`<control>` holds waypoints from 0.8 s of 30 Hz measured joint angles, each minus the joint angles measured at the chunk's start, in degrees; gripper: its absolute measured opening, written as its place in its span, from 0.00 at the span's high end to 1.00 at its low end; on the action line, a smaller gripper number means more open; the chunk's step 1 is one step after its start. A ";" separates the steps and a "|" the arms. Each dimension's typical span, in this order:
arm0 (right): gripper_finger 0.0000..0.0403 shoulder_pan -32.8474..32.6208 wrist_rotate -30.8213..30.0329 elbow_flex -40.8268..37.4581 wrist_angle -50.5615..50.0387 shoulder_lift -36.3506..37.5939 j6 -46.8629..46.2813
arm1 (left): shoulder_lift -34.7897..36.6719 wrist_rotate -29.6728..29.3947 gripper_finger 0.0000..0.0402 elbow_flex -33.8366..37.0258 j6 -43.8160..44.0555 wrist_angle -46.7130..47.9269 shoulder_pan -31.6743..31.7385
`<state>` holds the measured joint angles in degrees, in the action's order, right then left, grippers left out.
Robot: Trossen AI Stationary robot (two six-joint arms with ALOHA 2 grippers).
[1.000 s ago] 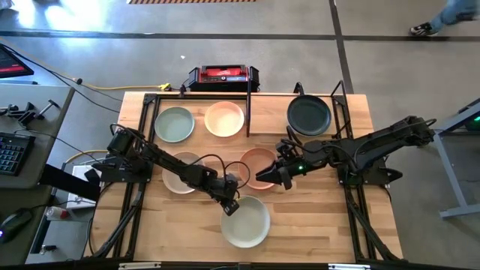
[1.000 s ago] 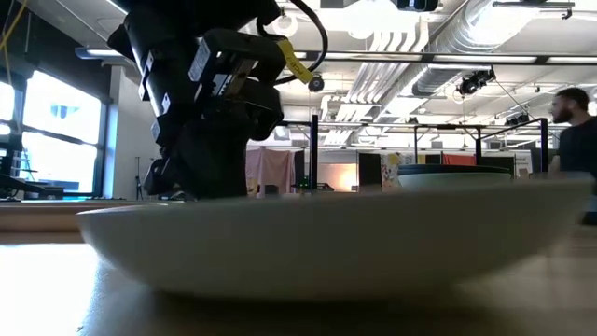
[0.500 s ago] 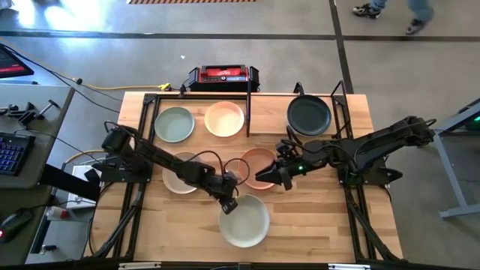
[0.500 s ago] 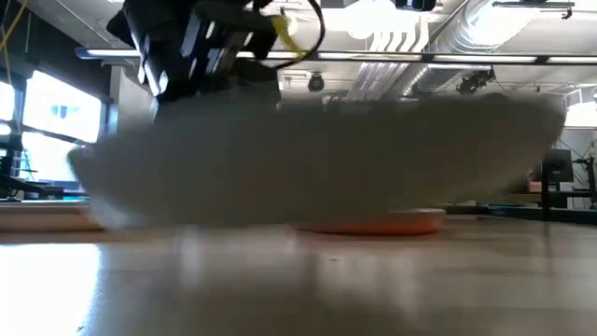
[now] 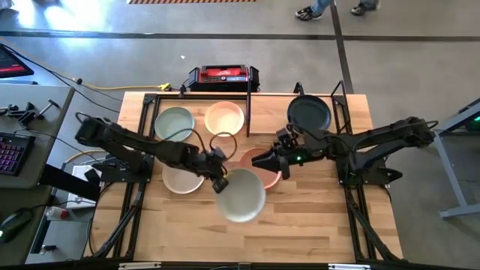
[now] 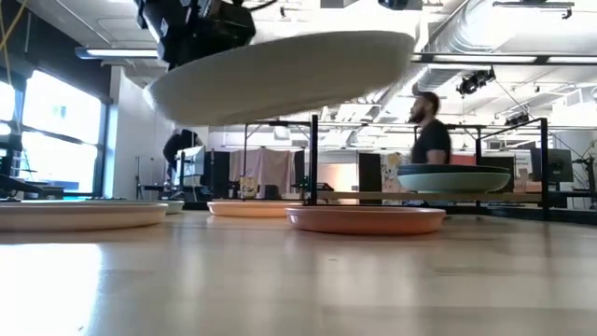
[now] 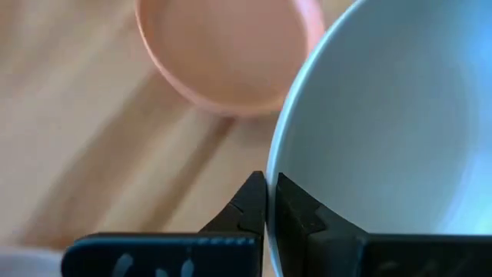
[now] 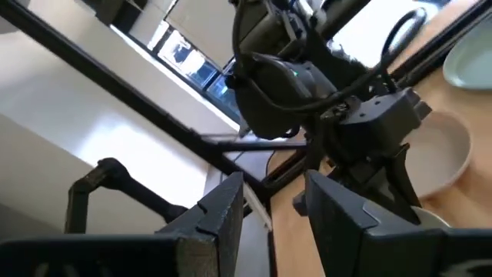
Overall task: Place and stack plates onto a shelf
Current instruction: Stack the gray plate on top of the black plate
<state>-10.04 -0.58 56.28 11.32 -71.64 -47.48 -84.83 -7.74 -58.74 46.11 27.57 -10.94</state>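
A pale plate (image 5: 242,195) is held aloft, clamped by the left gripper (image 5: 218,182); carrying to the shelf (image 5: 262,101) is needed next.

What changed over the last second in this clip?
The left end effector, shut on the rim of the pale green round plate, lifted it off the wooden table and carried it toward the shelf. The right end effector shifted slightly. The other plates stayed put.

The front part of the light wooden desk (image 5: 300,225) lies free, while the round terracotta pink plate (image 5: 259,165), the lifted pale green round plate (image 5: 241,195) and the black metal-rod upright divider (image 5: 248,112) stand in the way toward the shelf's light wooden board (image 5: 266,112).
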 joint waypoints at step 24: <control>0.69 13.71 -8.49 17.68 -16.55 0.02 20.77 | 17.63 -5.44 1.00 -0.02 -15.08 9.55 15.69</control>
<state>3.67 -9.07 73.96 -5.22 -71.61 -26.71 -67.20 -13.18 -58.76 31.03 37.13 4.75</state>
